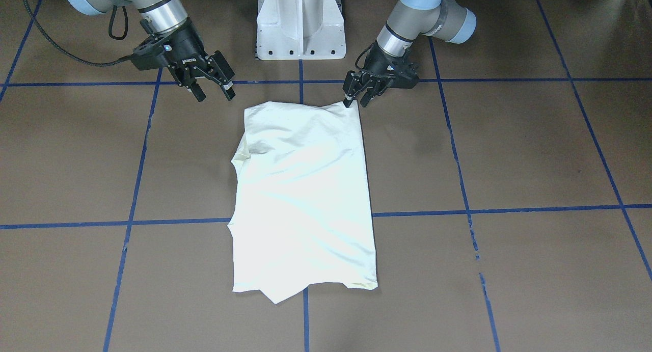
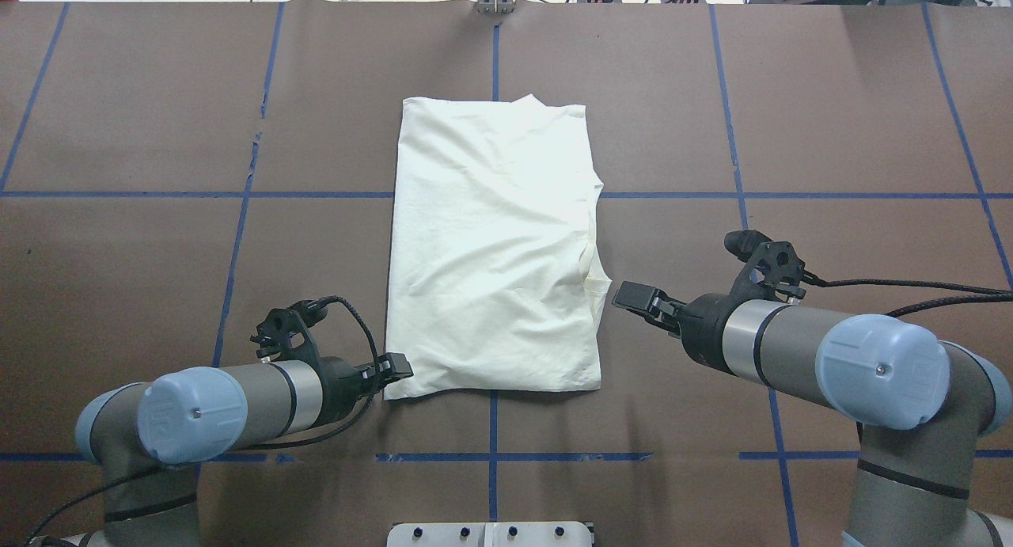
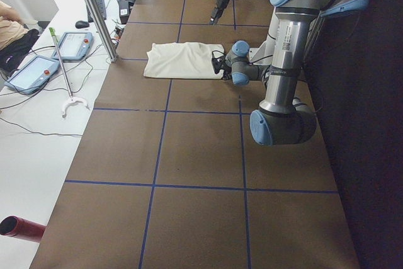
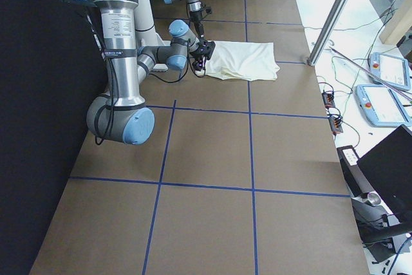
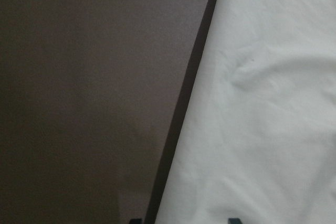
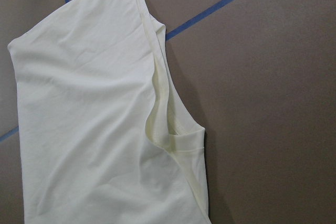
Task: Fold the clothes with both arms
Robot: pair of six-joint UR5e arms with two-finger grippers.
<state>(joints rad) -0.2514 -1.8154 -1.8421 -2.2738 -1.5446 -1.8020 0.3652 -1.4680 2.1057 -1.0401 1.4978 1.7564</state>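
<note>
The cream T-shirt (image 1: 305, 199) lies folded into a long rectangle in the middle of the table, plain side up, with no print showing. It also shows in the overhead view (image 2: 495, 246). My left gripper (image 1: 355, 99) is low at the shirt's corner nearest the robot (image 2: 393, 369). Its fingertips are slightly apart, astride the shirt's edge (image 5: 262, 103). My right gripper (image 1: 214, 93) is open and empty, raised beside the opposite near side of the shirt (image 2: 633, 296). Its wrist view shows the shirt's folded sleeve edge (image 6: 168, 129).
The white pedestal base (image 1: 300, 21) stands just behind the shirt. Blue tape lines (image 2: 491, 195) cross the brown table. Teach pendants (image 3: 82, 45) and a metal post (image 3: 94, 11) are off the table's far side.
</note>
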